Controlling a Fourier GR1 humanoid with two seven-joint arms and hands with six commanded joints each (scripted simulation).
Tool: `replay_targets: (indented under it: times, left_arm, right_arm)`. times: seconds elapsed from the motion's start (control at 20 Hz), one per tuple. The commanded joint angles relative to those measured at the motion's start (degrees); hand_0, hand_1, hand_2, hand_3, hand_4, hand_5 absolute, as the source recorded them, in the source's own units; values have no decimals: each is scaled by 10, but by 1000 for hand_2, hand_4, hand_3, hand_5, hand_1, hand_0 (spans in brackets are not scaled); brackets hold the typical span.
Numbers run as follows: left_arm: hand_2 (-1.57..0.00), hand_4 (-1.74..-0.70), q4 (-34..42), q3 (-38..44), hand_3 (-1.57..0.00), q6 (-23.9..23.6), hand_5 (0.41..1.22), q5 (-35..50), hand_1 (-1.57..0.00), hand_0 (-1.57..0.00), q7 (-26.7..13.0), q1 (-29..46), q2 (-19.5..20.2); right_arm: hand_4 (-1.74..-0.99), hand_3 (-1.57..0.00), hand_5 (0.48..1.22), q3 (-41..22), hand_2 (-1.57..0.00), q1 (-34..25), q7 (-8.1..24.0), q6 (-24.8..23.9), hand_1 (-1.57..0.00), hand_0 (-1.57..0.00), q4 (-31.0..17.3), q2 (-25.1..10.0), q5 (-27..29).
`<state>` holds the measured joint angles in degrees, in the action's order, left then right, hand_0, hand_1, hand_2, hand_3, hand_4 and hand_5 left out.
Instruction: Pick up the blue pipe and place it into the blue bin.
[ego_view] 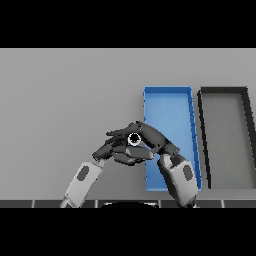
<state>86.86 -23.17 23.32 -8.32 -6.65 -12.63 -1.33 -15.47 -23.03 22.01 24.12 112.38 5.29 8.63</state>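
grey tabletop fills your view, plain and flat from edge to edge. you have the blue bin lying right of centre, a long open tray running away from you, and a dark bin of the same shape just beside it on its right. your two hands meet at the blue bin's left wall, near its front end. your right hand comes up over the bin's lower part and reaches left, its fingers bent around a small round object with a pale ring and a dark centre, seen end-on; it could be the pipe, but you cannot tell its colour from here. your left hand comes in from the lower left and sits just below and against the right hand, its fingers curled; you cannot tell whether it is gripping the object too. the object sits over the table, just left of the blue bin's wall, not inside the bin.
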Motion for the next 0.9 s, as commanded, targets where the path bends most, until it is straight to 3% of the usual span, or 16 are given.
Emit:
replay_targets:
  times: [0.0,0.15,0.25,0.3,0.4,0.6,0.85]
  left_arm:
    - [-9,-971,0,1,-7,1,493,1,-9,-10,2,2,1]
    - [-4,-965,4,-3,-3,0,479,1,-4,-5,2,6,-2]
    - [-2,-956,19,-3,-2,-1,475,2,-2,-3,7,13,2]
    - [-2,-954,20,-1,-1,1,474,4,-2,-2,5,14,6]
    - [-1,-949,24,-2,0,1,471,3,-1,-1,7,12,6]
    - [0,-951,37,-1,0,2,468,7,0,0,9,23,13]
    - [1,-950,46,0,1,0,472,12,1,1,-12,19,9]
  right_arm:
    - [-1494,-1571,1221,12,-1571,-12,36,-12,-1571,-1571,9,4,31]
    - [-1495,-1571,1221,69,-1571,-81,99,-49,-1571,-1571,18,-7,103]
    - [-1496,-1571,1221,109,-1571,-135,124,-79,-1571,-1571,24,-24,147]
    - [-1497,-1571,1221,139,-1571,-165,121,-95,-1571,-1571,15,-38,161]
    - [-1497,-1571,1221,188,-1571,-211,117,-120,-1571,-1571,-13,-67,159]
    - [-1498,-1571,1221,249,-1571,-229,105,-128,-1571,-1571,-52,-115,124]
    - [-1499,-1571,1221,298,-1571,-180,128,-125,-1571,-1571,-86,-135,75]
